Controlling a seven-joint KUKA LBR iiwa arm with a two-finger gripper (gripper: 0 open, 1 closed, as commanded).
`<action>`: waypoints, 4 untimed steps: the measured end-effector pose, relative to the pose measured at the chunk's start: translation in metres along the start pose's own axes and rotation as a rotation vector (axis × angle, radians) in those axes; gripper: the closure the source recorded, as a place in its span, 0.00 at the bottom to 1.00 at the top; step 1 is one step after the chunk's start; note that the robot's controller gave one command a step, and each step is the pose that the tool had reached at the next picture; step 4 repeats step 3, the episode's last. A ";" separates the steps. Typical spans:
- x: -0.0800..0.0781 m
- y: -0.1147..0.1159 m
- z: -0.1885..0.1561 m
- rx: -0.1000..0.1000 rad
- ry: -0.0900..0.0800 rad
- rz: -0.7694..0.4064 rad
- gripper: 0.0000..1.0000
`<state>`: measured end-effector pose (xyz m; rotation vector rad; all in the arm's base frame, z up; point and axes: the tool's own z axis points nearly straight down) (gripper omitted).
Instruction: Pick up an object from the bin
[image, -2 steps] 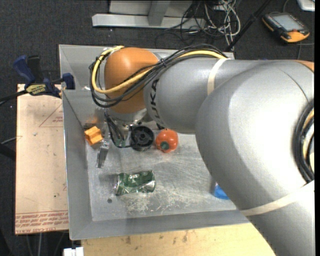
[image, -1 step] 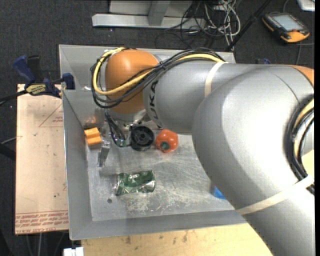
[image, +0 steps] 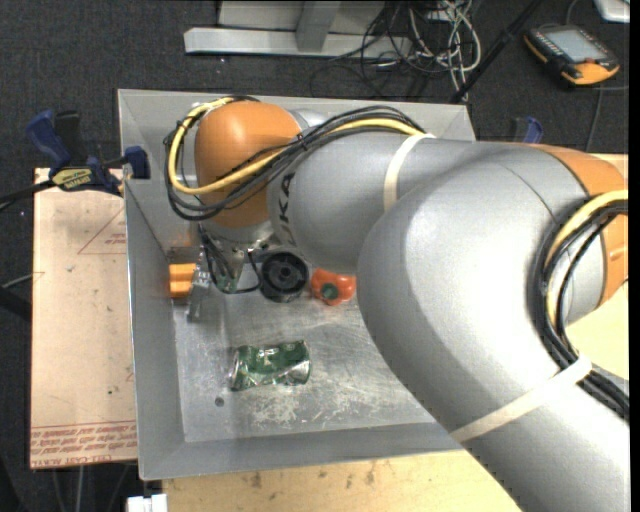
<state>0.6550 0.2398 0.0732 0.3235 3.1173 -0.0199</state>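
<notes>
The claw (image: 206, 284) hangs low at the left of the bin (image: 152, 330), just beside 1 orange block (image: 180, 280) near the left wall. I cannot tell whether it is apart or together. To its right lie a black roll (image: 283, 276) and an orange piece (image: 333, 288). A crushed green can (image: 268, 365) lies nearer the front.

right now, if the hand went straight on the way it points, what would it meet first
Probably the small orange block close beside the hand. Depth is unclear, so it may instead land on bare bin floor next to the block.
</notes>
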 end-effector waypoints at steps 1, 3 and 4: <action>0.000 0.000 0.000 0.000 0.000 0.000 1.00; 0.000 0.000 0.000 0.000 0.000 0.000 1.00; 0.000 0.000 0.000 0.000 0.000 0.000 1.00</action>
